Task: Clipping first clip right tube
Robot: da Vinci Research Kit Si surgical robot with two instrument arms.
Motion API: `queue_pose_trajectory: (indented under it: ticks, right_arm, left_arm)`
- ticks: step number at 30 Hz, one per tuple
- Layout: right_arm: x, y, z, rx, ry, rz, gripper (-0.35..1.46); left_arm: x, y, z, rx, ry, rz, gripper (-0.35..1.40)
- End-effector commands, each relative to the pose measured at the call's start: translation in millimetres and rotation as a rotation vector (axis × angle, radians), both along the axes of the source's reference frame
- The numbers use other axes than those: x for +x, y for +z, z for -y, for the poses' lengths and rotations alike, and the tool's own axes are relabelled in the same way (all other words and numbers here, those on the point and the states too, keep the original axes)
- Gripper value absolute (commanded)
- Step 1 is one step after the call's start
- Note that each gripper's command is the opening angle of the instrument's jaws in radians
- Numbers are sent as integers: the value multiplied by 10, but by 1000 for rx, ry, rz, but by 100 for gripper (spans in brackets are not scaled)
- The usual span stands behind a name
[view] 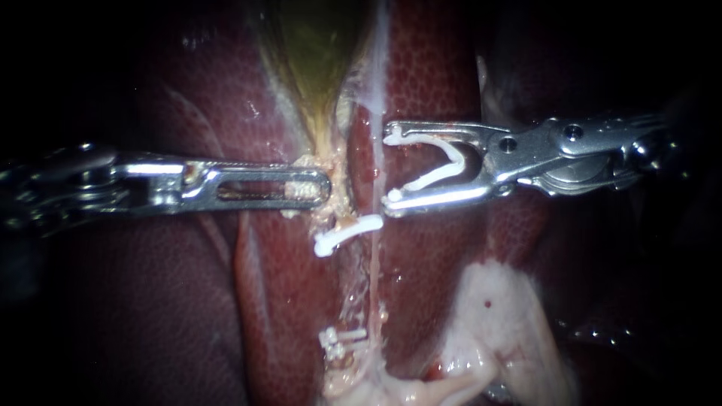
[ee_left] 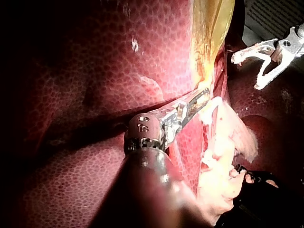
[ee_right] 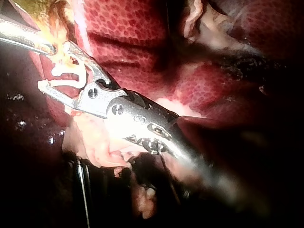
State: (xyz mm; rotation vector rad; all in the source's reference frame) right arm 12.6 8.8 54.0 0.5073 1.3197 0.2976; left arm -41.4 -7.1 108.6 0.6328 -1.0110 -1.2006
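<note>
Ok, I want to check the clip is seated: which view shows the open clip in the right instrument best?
The endoscope view: the open clip shows whole, side-on, both legs in the end effector of the right instrument. The left wrist view shows it small, far off; the right wrist view, close but blending into pale tissue.

Left instrument (view: 323,188) comes in level from the left, clamped on tissue (view: 336,167); right instrument (view: 389,168) enters from the right, spread wide, cradling an open clip (view: 455,158).
</note>
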Motion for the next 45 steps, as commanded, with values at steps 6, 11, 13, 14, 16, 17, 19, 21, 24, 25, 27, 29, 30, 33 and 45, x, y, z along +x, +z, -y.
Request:
queue_pose_trajectory:
  ticks: [6, 11, 13, 14, 16, 17, 19, 21, 24, 25, 27, 29, 30, 33, 45]
  right_arm:
    - [0, 0, 1, -1, 0, 0, 58]
    - [0, 1, 1, -1, -1, 0, 58]
    - [0, 1, 1, -1, -1, 0, 58]
    - [0, 1, 1, -1, -1, 0, 58]
    - [0, 1, 1, -1, -1, 0, 58]
    - [0, 1, 2, -1, -1, 0, 58]
    - [0, 1, 2, -1, -1, 0, 58]
    - [0, 1, 2, -1, -1, 0, 58]
    - [0, 1, 2, -1, -1, 0, 58]
    - [0, 1, 2, -1, -1, 0, 58]
    - [0, 1, 2, -1, -1, 0, 58]
    - [0, 2, 2, -1, -1, 0, 58]
    - [0, 2, 2, -1, -1, 0, 58]
    - [0, 3, 2, -2, -1, 0, 58]
    - [0, 3, 2, -2, -1, 0, 58]
  left_arm:
    - [2, -1, 0, 0, 1, 1, -35]
    - [15, -9, -7, 5, 5, 5, -35]
    - [22, -14, -11, 6, 0, 1, -35]
    - [25, -16, -13, 6, -3, -1, -35]
    - [33, -22, -18, 8, -10, -5, -35]
    - [38, -25, -22, 9, -13, -7, -35]
    - [45, -31, -28, 12, -18, -13, -35]
    - [51, -36, -31, 12, -26, -12, -35]
    - [59, -43, -37, 15, -44, -8, -35]
    - [61, -45, -39, 10, -45, -8, -35]
    - [64, -52, -43, 3, -55, 1, -35]
    - [68, -59, -48, -7, -59, 4, -35]
    - [69, -62, -49, -6, -63, 5, -35]
    - [74, -69, -52, -18, -69, 9, -35]
    - [85, -78, -58, -27, -80, 7, -35]
